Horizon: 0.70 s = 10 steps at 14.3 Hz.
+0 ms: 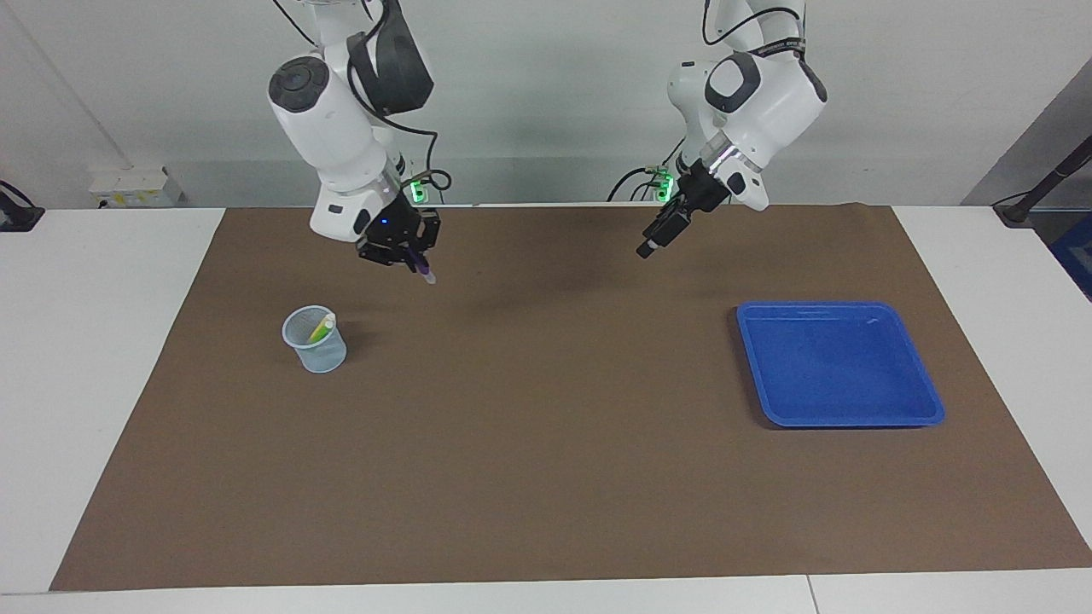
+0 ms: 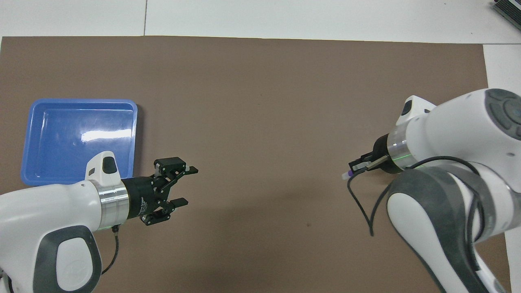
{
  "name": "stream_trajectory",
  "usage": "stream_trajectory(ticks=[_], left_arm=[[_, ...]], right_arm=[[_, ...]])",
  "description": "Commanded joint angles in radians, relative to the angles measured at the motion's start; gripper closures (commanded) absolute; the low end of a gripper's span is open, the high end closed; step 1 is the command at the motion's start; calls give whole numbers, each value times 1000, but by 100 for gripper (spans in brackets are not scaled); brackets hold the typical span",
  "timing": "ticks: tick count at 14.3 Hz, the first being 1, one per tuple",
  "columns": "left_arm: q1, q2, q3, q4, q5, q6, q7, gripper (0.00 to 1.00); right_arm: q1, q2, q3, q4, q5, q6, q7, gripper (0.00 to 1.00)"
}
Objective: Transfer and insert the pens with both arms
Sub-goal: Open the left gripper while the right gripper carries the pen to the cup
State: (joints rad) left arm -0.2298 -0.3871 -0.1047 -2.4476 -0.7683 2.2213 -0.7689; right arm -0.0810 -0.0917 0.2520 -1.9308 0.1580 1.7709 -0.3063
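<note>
My right gripper (image 1: pixel 415 260) is shut on the purple pen (image 1: pixel 424 271), which points down at a slant with its pale tip lowest. It hangs over the brown mat a short way from the clear cup (image 1: pixel 314 341). The yellow and green pens (image 1: pixel 321 328) lean inside that cup. In the overhead view the right arm hides the cup, and only the purple pen's tip (image 2: pixel 345 175) shows at the right gripper (image 2: pixel 358 166). My left gripper (image 2: pixel 184 185) is open and holds nothing; it hangs over the mat beside the tray, seen edge-on in the facing view (image 1: pixel 650 247).
A blue tray (image 1: pixel 840 305) with nothing in it lies on the mat toward the left arm's end (image 2: pixel 79 102). The brown mat (image 1: pixel 546 443) covers most of the white table. A black cable (image 2: pixel 358 203) loops below the right wrist.
</note>
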Motion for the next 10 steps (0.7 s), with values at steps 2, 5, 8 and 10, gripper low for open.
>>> stream_trajectory(ticks=[2,5,8,10], left_arm=[[67,-38,-3,-14,133,-133,202,11],[151,-38,-4,16,225,-248,379,11],[236,-35,-4,38,316,-311,570,11],[285,-24,-4,71,395,-339,678,11]], right_arm=[[-144,-39,9,7,-93,-64,-291,100],[-212,-49,10,-31,-173,8,-439,100],[-221,-63,12,-103,-175,139,-464,100],[-224,-62,12,-115,-173,186,-467,100]])
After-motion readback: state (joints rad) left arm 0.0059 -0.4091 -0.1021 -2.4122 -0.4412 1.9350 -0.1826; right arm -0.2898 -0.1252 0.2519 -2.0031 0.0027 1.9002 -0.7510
